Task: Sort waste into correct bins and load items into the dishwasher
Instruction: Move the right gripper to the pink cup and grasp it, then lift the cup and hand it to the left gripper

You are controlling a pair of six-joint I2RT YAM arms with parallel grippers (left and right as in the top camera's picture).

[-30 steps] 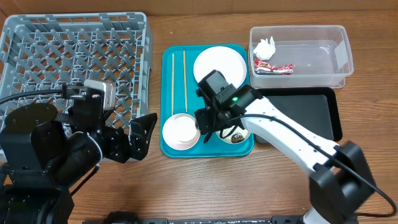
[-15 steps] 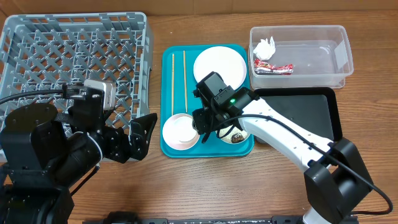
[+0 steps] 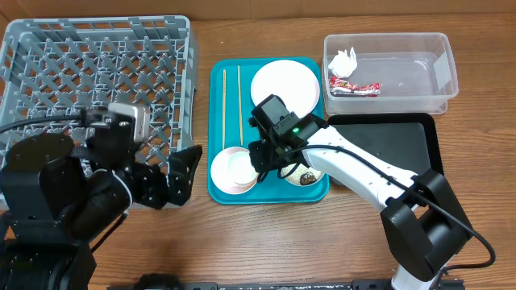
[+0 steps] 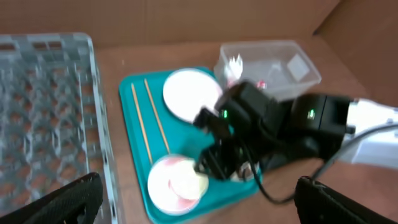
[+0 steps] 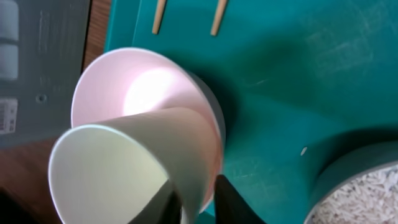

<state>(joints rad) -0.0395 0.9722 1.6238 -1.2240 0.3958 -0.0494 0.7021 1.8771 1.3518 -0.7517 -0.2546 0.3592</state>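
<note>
My right gripper (image 5: 198, 198) is pinching the wall of the white cup (image 5: 118, 168). One finger is sitting inside the rim and one outside, with the jaws narrowed to that wall's thickness. The cup is leaning tilted inside the pale-pink bowl (image 5: 146, 78), at the front left corner of the teal tray (image 5: 298, 74). Just to my right, the grey-green bowl (image 5: 336, 180) is holding rice grains (image 5: 364, 196) and a brown lump (image 3: 307, 180). The two chopsticks (image 3: 231, 101) are lying side by side along the tray's left part, and the white plate (image 3: 284, 83) is resting at its far end. Beyond the tray, the clear tub (image 3: 419, 89) is holding the tissue (image 3: 343, 60) and the red wrapper (image 3: 355, 87), with the black tray (image 3: 403, 145) in front of it. My left gripper (image 3: 184, 173) is hanging wide open and empty, between the dish rack (image 3: 97, 72) and the teal tray.
</note>
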